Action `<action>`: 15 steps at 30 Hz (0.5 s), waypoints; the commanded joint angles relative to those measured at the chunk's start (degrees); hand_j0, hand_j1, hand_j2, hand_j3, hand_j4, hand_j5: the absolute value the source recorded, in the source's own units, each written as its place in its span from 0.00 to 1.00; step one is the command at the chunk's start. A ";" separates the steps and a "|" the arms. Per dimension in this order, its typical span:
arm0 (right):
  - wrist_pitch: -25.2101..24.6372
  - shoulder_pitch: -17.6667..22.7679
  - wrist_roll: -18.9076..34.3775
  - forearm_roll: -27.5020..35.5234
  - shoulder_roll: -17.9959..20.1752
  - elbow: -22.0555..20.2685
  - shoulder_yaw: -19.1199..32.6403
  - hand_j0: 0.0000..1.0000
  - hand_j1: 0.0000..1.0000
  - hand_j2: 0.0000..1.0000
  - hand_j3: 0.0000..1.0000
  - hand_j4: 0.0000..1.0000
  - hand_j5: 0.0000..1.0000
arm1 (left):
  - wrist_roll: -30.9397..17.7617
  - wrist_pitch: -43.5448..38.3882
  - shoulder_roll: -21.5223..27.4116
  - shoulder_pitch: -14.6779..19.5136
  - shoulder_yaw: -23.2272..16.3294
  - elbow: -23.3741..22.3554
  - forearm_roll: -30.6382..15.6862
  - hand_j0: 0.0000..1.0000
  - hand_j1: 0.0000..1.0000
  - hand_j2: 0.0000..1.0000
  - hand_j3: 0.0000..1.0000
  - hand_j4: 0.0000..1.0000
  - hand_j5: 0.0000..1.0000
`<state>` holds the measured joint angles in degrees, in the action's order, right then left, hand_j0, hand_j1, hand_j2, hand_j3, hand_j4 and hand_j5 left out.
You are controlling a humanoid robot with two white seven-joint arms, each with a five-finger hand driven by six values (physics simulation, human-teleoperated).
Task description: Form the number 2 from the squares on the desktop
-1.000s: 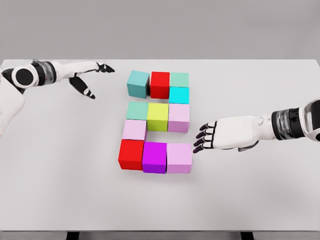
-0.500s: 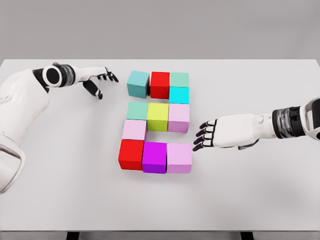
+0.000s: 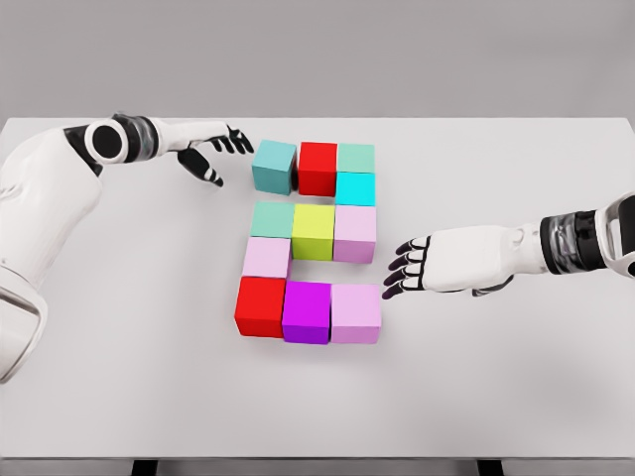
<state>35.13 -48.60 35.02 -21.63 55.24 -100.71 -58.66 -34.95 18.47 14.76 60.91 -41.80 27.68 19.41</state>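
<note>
A pale grey worktop (image 3: 119, 377) fills the view below a plain grey wall. At its middle, coloured squares (image 3: 313, 232) lie packed in a figure 2, long axis running away from the robot. The left hand (image 3: 213, 149), fingers spread, holds nothing beside the teal square (image 3: 274, 165). The right hand (image 3: 422, 266) lies open near the pink corner square (image 3: 355, 311).

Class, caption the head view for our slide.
Left hand nears the teal cube atop a nearly complete block 2; right hand hovers beside it.
</note>
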 commanded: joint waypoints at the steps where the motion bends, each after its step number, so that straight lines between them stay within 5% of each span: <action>1: -0.13 0.00 -0.02 0.27 0.04 -0.02 0.03 1.00 1.00 1.00 1.00 1.00 1.00 | -0.05 0.25 0.10 0.00 0.40 0.18 -0.43 0.77 0.77 0.77 0.77 0.77 0.77; 15: -0.13 0.00 -0.02 0.19 0.04 -0.02 0.12 1.00 1.00 1.00 1.00 1.00 1.00 | -0.05 0.51 3.79 -0.70 1.72 4.83 -0.95 0.79 0.79 0.79 0.79 0.79 0.79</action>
<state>35.13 -48.60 35.02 -21.64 55.25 -100.71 -58.57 -35.02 18.81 17.87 60.03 -40.06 31.27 18.84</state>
